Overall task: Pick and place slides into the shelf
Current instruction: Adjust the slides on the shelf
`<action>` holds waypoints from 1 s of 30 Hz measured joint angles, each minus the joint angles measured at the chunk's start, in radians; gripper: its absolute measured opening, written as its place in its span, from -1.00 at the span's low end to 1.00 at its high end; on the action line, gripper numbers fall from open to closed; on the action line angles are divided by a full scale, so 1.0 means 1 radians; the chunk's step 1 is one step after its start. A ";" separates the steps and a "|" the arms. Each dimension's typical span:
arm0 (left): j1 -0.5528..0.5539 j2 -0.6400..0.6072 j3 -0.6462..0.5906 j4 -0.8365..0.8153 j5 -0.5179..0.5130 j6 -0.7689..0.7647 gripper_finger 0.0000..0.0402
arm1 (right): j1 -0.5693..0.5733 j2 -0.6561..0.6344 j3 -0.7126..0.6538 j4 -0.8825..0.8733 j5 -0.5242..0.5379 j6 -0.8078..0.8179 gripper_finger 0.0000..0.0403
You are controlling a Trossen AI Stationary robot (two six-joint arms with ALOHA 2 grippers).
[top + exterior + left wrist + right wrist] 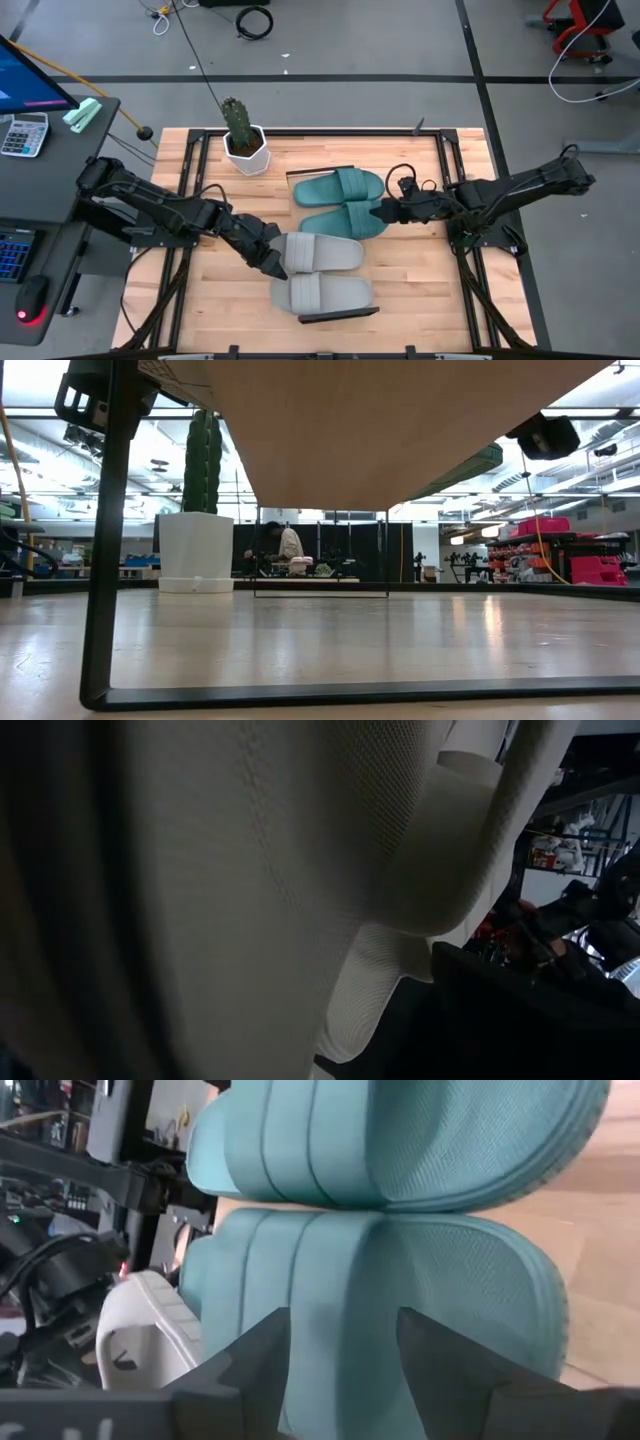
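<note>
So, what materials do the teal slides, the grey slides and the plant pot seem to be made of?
The teal slides look like soft matte rubber or foam: a fine dotted texture on the footbed, moulded ribs on the strap. The grey slides show the same dotted, dull surface, so likely the same. The plant pot looks like smooth white ceramic or plastic; I cannot tell which.

Four slides in a row on the shelf, centre of the high view.

Two teal slides [340,186] [335,219] lie side by side above two light grey slides [320,253] [325,293], all flat, straps up. The pale wood shelf [338,315] with black edging lies under them, mostly covered.
</note>
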 joint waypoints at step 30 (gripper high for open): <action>0.000 0.000 0.000 0.001 -0.012 0.001 0.41 | 0.049 0.044 0.000 0.084 0.137 0.031 -0.94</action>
